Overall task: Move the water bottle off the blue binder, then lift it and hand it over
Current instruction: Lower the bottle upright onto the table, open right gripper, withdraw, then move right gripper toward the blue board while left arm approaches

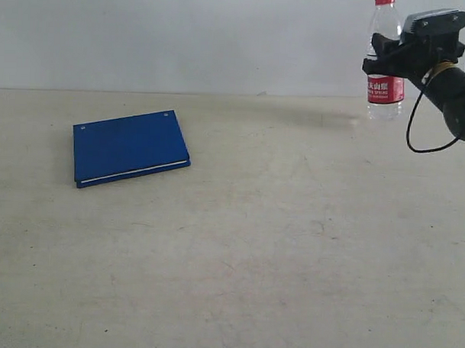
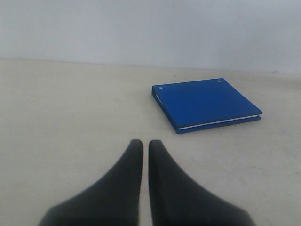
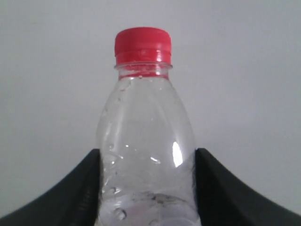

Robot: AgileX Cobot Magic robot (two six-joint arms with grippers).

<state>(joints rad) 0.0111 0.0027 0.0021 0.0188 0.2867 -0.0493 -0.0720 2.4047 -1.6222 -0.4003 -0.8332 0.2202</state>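
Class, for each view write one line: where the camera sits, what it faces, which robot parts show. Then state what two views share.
Exterior: off the arms, above the table, facing the wall; shows the blue binder and the right gripper holding the water bottle.
Left wrist: low over the table, facing the binder; the left gripper, closed, shows.
Right wrist: behind the bottle, facing the wall; its fingers flank it.
Shared: exterior and left wrist both show the binder.

One water bottle, one red screw cap on it, one blue binder, two small rivets near one edge of its cover, two black claws, namely the left claw and the right claw, one looping black cable, one pale counter
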